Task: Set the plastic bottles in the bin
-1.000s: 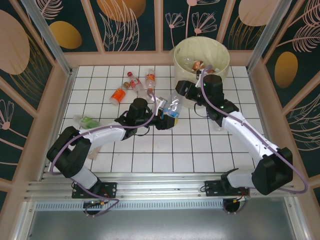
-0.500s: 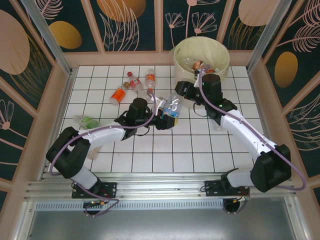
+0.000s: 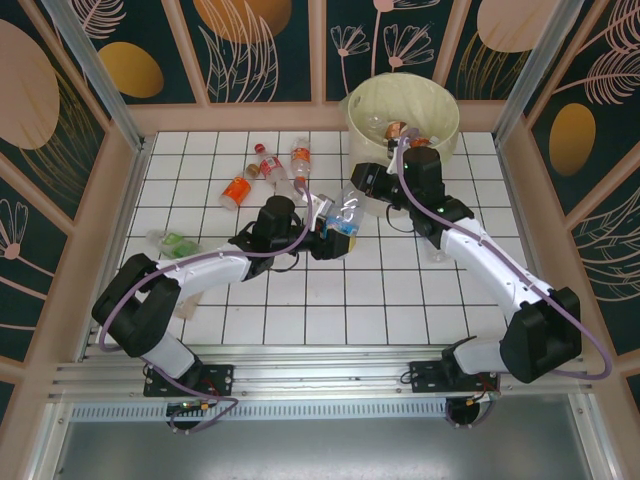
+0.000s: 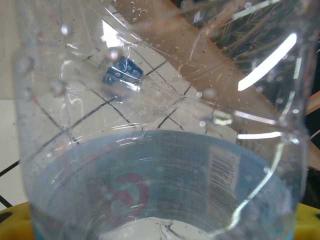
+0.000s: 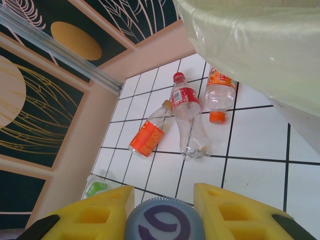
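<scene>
- Far left: a green-label bottle (image 3: 176, 242) lies alone on the tabletop (image 3: 300, 310), close to the side wall (image 3: 122, 205), which leaves little room to approach it from the outside
- Left of centre: three loose bottles (image 3: 268, 170) lie close together near the back edge, and reaching for one could nudge its neighbours and set them rolling
- Centre: the left end effector (image 3: 330, 236) is clamped around the body of the blue-label bottle (image 3: 346, 214) and holds it off the tabletop
- Just right of that: the right end effector (image 5: 164, 204) is closed onto the same bottle's blue cap (image 5: 165, 222). With both gripping, a pull before one lets go could twist, crush or fling the thin plastic, and a cap-only hold may let the bottle swing or slip out
- Right: the bin (image 3: 440, 105) stands in the back corner, just beyond the right wrist, with bottles already inside. Its tall rim is the hazard, since a low carry would strike its side or snag the liner. The open tiles lie nearer the arm bases
</scene>
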`<state>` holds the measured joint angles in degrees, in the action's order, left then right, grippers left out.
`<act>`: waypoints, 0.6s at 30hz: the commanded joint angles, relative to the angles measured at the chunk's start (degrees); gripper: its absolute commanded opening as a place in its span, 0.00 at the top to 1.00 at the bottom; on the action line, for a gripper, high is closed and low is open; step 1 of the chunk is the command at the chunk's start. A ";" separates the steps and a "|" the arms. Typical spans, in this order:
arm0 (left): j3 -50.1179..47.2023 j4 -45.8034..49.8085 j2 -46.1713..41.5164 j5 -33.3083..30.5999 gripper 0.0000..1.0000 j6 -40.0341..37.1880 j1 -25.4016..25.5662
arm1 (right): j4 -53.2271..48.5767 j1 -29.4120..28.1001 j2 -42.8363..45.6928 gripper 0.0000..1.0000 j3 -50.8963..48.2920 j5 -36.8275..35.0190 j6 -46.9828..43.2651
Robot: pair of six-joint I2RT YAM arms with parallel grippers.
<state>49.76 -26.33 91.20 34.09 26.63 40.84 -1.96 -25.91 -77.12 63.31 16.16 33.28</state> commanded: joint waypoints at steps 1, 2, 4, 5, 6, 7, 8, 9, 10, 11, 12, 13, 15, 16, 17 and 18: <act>0.99 0.53 -0.69 1.24 0.37 -0.64 0.25 | 0.01 0.24 -0.57 0.73 2.17 0.54 -1.02; 1.06 0.64 -0.71 1.23 0.36 -0.70 0.29 | -0.10 0.24 -0.57 0.73 2.18 0.54 -1.10; 1.38 0.94 -0.75 1.26 0.33 -0.88 0.28 | -0.25 0.25 -0.54 0.73 2.39 0.45 -1.21; 1.52 0.99 -0.76 1.31 0.30 -0.81 0.29 | -0.36 0.20 -0.57 0.73 2.48 0.37 -1.32; 1.61 1.09 -0.89 1.22 0.25 -0.92 0.29 | -0.49 0.25 -0.57 0.73 2.58 0.22 -1.48; 1.65 1.10 -1.06 1.13 0.19 -0.96 0.29 | -0.69 0.32 -0.48 0.73 2.73 0.02 -1.59; 1.70 1.15 -1.26 1.05 0.14 -1.09 0.29 | -0.96 0.37 -0.48 0.73 2.98 -0.15 -1.78; 1.85 1.26 -1.52 0.92 0.04 -1.20 0.29 | -1.18 0.47 -0.39 0.73 3.28 -0.34 -2.02; 1.89 1.33 -1.78 0.85 0.01 -1.28 0.29 | -1.67 0.59 -0.30 0.73 3.84 -0.58 -2.39; 1.98 1.53 -2.11 0.80 0.01 -1.31 0.28 | -2.15 0.64 -0.14 0.73 4.41 -0.91 -2.86; 2.12 1.88 -2.48 0.68 0.01 -1.41 0.29 | -2.94 0.84 -0.04 0.73 5.22 -1.27 -3.35; 2.18 2.27 -3.02 0.48 0.01 -1.65 0.29 | -3.74 0.95 0.21 0.73 6.18 -1.63 -3.92; 2.23 3.54 -4.47 -0.14 0.01 -2.63 0.29 | -5.41 1.37 0.71 0.73 8.29 -2.46 -5.36; 2.10 4.26 -5.44 -0.56 0.02 -3.34 0.29 | -6.53 1.60 1.05 0.73 9.54 -3.13 -6.30; 2.05 4.87 -6.34 -1.05 0.01 -3.79 0.29 | -7.39 1.72 1.33 0.73 10.65 -3.89 -7.06; 1.93 5.72 -7.53 -1.50 0.01 -4.43 0.29 | -8.23 1.97 1.76 0.73 11.90 -4.87 -8.08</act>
<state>50.26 -22.55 87.48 33.58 24.97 40.84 -7.62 -24.69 -77.30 71.13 14.17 29.04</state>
